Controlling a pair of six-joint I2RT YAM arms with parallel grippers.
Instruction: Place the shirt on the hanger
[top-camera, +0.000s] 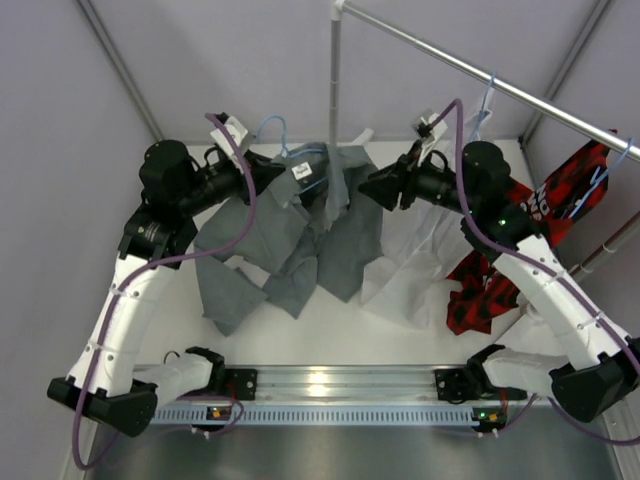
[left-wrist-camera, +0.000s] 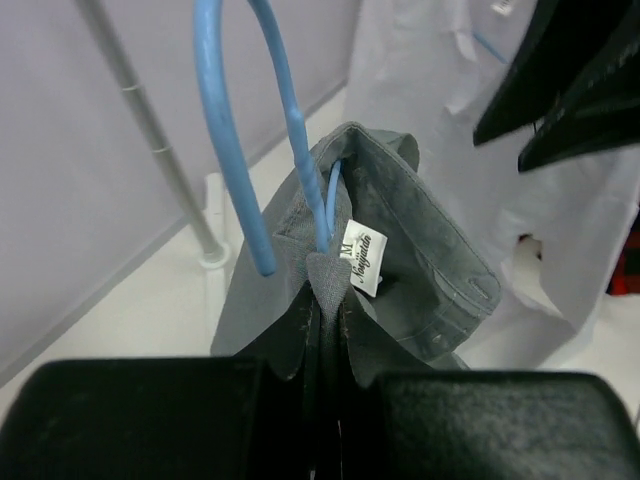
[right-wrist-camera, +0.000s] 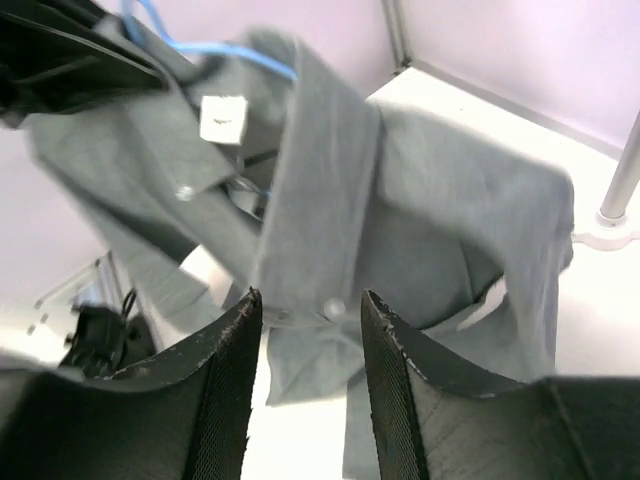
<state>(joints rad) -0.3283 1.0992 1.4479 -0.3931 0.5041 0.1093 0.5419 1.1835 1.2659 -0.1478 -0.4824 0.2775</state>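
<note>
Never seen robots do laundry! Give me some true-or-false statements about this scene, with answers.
1. The left claw is pinching the soft grey collared shirt. True.
2. The right claw is clamped shut on that shirt. False: its jaws stand open.
3. The hook of the thin light-blue hanger pokes up from the shirt's neck. True.
4. The red-and-black printed garment lies under the grey shirt. False: it sits far right, beyond the white shirt.

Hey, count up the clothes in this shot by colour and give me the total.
grey shirt: 1
white shirt: 1
red-and-black garment: 1 (the right arm hides its middle; it reads as one piece)
Total: 3
</note>
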